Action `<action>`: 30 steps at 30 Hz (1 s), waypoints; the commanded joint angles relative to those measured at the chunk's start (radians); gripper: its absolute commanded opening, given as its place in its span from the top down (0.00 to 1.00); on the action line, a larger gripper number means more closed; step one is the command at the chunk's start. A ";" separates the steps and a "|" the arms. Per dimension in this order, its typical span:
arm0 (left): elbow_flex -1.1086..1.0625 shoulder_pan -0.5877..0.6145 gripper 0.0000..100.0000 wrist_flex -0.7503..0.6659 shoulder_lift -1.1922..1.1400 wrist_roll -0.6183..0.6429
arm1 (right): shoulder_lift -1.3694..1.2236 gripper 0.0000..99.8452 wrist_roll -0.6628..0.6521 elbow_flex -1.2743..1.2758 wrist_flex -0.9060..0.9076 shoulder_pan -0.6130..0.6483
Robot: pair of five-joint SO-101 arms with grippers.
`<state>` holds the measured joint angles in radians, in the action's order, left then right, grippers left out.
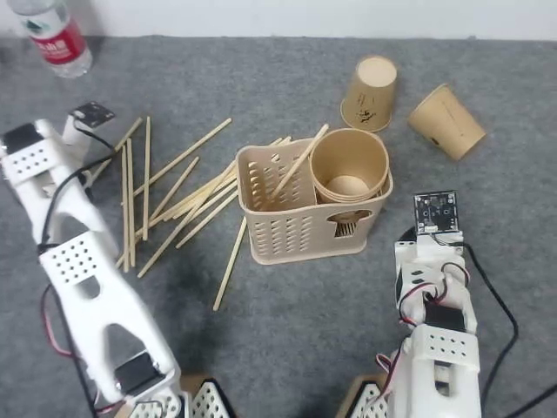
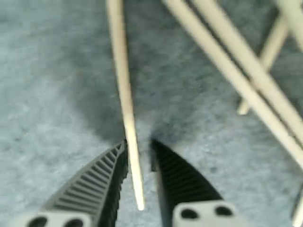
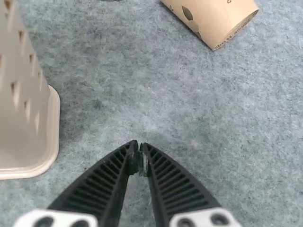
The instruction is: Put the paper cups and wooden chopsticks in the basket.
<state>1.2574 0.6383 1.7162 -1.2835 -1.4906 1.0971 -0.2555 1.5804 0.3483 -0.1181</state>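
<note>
Your basket [image 1: 287, 231] holds stacked cups [image 1: 348, 170] and a few chopsticks [image 1: 300, 161]. Left to do: two loose cups [image 1: 370, 91] [image 1: 446, 122], scattered chopsticks [image 1: 146, 178]. Left pincer [image 2: 138, 144] sits narrowly open astride one chopstick [image 2: 120, 71]; right pincer [image 3: 140, 151] closed, empty.

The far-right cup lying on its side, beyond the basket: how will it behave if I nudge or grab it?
The paper cup lies on its tapered side, so a nudge would probably roll it in a curve rather than slide it. It looks thin-walled: likely very light and easy to crush, so grip gently.
</note>
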 commanded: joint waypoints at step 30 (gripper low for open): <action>-0.415 -0.043 0.99 0.043 0.548 0.137 | 0.015 0.99 -0.014 -0.009 -0.021 0.004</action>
<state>1.0533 0.6107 1.7315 -1.0319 -1.3663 1.0971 -0.2555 1.5804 0.3483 -0.1181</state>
